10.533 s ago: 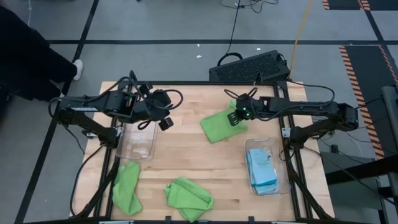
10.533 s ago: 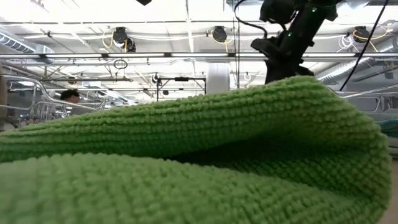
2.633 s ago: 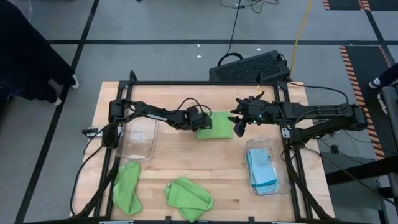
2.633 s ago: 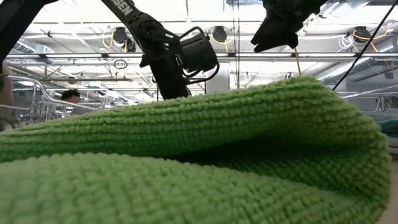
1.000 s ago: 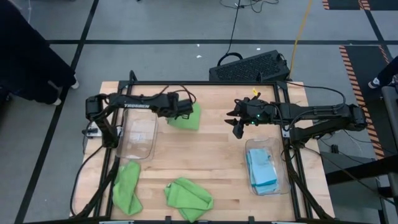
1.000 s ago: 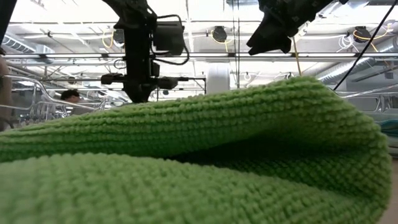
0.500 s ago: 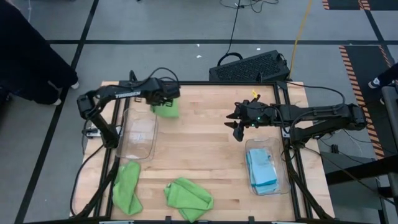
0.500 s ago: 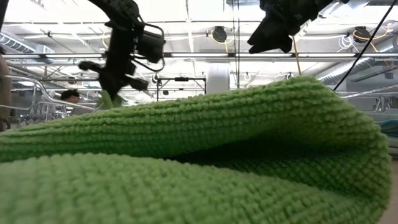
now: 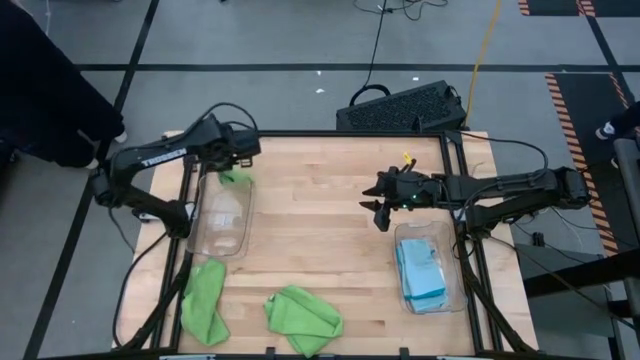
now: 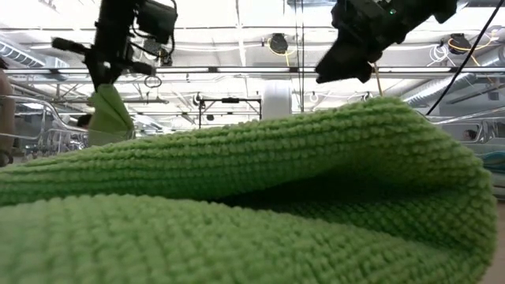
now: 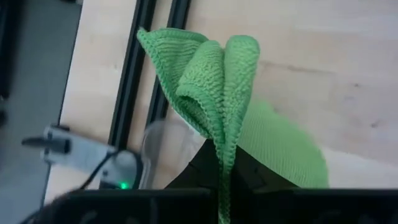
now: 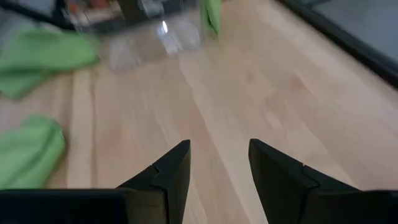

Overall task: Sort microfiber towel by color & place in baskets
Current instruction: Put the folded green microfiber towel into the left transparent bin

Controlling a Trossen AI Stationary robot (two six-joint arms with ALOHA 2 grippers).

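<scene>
green towel (image 9: 236, 177) in left jaws (image 9: 240, 168)

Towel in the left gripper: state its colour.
Lime green. The towel hanging from the left gripper shows best in the left wrist view.

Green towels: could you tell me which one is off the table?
The green towel pinched in the left gripper, hanging over the empty clear bin; the other two lie flat.
</scene>
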